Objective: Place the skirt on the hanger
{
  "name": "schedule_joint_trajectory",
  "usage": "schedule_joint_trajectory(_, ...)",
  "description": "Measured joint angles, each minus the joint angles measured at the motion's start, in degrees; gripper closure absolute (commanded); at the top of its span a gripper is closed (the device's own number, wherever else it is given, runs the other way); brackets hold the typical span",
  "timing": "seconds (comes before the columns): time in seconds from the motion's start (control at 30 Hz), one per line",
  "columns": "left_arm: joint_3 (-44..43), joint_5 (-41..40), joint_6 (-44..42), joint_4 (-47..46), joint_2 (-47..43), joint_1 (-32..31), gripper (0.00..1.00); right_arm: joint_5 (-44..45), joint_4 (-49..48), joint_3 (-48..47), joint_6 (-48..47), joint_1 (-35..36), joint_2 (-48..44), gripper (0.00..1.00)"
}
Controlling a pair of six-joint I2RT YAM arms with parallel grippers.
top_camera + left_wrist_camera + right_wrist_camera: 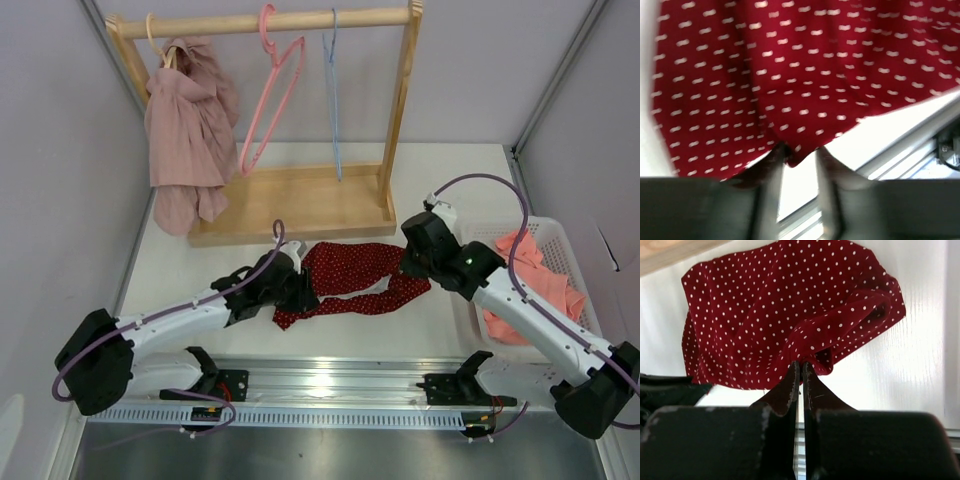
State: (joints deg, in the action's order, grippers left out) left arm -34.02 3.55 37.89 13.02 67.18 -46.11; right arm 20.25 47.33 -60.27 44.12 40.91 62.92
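Observation:
The red skirt [350,272] with white dots lies crumpled on the white table between both arms. My right gripper [412,262] is shut on a fold at the skirt's right edge; in the right wrist view the fingers [790,385] pinch the cloth [790,315] at their tips [801,364]. My left gripper [300,290] is at the skirt's left end. Its view is blurred: the fingers [771,170] stand apart, with a corner of the skirt's hem [790,75] hanging between the tips [799,152]. An empty pink hanger [270,95] and a blue hanger [333,100] hang on the wooden rack.
The wooden rack [290,205] stands at the back, its base just behind the skirt. A dusty pink garment [188,135] hangs at its left end. A white basket [560,235] holding coral clothes [535,280] sits at the right under the right arm. A metal rail [330,385] runs along the near edge.

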Motion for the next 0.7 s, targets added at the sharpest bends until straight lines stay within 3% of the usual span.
schedule_joint_trajectory(0.07, 1.14, 0.28, 0.15, -2.58, -1.20, -1.16, 0.42, 0.02, -0.68, -0.07, -0.24, -0.87, 0.74, 1.00)
schedule_joint_trajectory(0.1, 1.77, 0.35, 0.48, -3.67, -1.99, -1.77, 0.41, -0.07, -0.96, -0.17, -0.48, -1.60, 1.22, 1.00)
schedule_joint_trajectory(0.43, 5.62, -5.49, 2.67, -7.06, -5.73, -6.84, 0.39, -4.70, -3.26, -5.64, -3.91, -14.56, 4.85, 1.00)
schedule_joint_trajectory(0.7, 6.60, -11.80, 4.22, -10.71, -1.25, -10.56, 0.40, -8.04, -3.74, -6.51, -5.11, -17.42, 6.05, 1.00)
